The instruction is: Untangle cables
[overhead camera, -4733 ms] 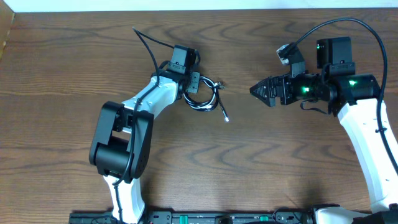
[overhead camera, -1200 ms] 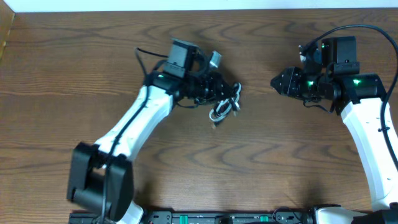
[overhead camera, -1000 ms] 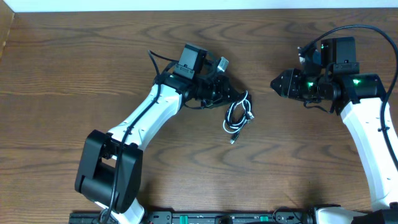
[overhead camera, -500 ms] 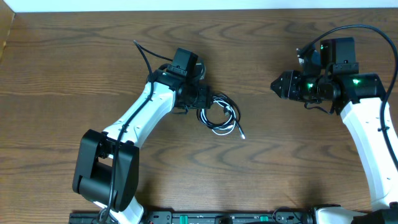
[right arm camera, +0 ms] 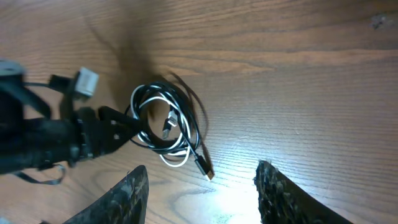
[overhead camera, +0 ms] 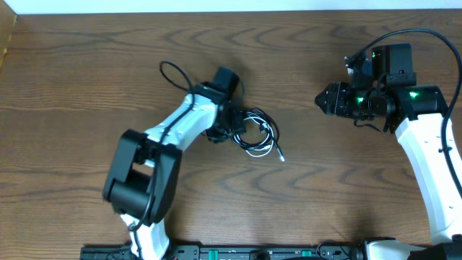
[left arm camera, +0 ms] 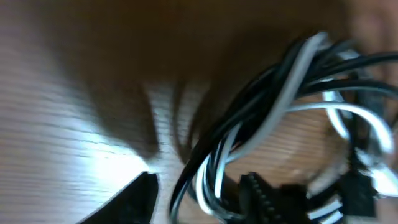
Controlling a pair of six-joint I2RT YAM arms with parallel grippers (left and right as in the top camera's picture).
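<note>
- Overhead: you see the cables as one loose black-and-white coil lying flat on the table, near centre. One plug end trails out at the coil's lower right.
- Overhead: the L gripper sits at the coil's left edge and touches it. This view hides the jaw gap, so you can't read the grip from here.
- L wrist view (blurred, close): this gives you what overhead can't. The L fingers stand apart, and black and white strands run down between them. The grip reads as released, not clamped. Blur hides whether either pad touches a strand.
- Overhead: the R gripper is well apart from the coil, on its right, with its nose pointing at it.
- R wrist view: the R fingers are spread wide, w/ only wood and the trailing plug end in view between them, so the gripper is released.
- R wrist view, extra detail: white loops lie mixed in with the black loops. A 2nd plug lies within the ring. The L arm's dark fingertip reaches the coil's left rim. The trailing plug end points toward this camera.
</note>
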